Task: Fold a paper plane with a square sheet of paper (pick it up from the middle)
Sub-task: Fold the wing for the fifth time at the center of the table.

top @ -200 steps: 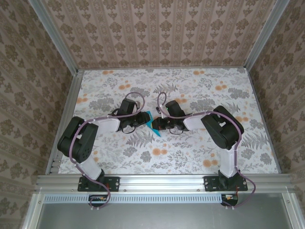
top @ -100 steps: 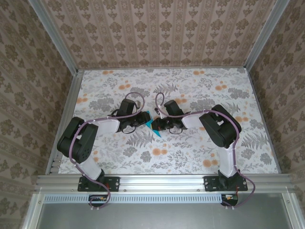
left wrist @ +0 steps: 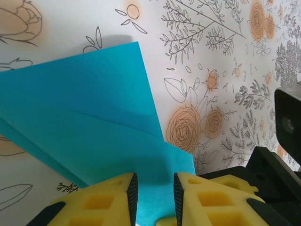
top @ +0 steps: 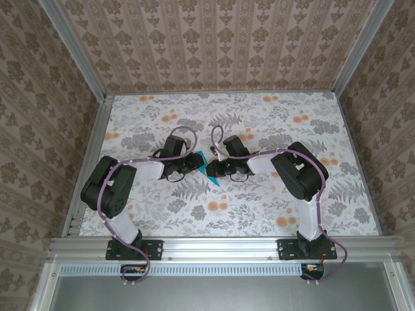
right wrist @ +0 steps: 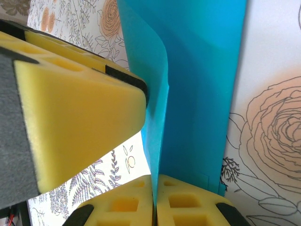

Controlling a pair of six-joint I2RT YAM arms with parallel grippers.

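Note:
The teal-blue sheet of paper (top: 214, 181) lies folded at mid-table, in layered flaps with a diagonal crease (left wrist: 94, 117). One flap stands upright (right wrist: 157, 117). My right gripper (right wrist: 154, 200) is shut on this flap's lower edge, and it reaches in from the right (top: 209, 170). My left gripper (left wrist: 153, 200) comes from the left (top: 199, 163); its jaws stand a narrow gap apart, with teal paper seen through the gap. One left fingertip (right wrist: 89, 108) sits close beside the upright flap. The two grippers nearly touch over the paper.
The floral table cover (top: 259, 207) spreads on all sides of the arms. Patterned walls and aluminium rails (top: 91, 149) bound the table. The right gripper's black body (left wrist: 275, 174) sits close at the lower right of the left wrist view.
The left jaws have narrowed a little. The right arm edged slightly left with the flap still pinched. The paper stays in place.

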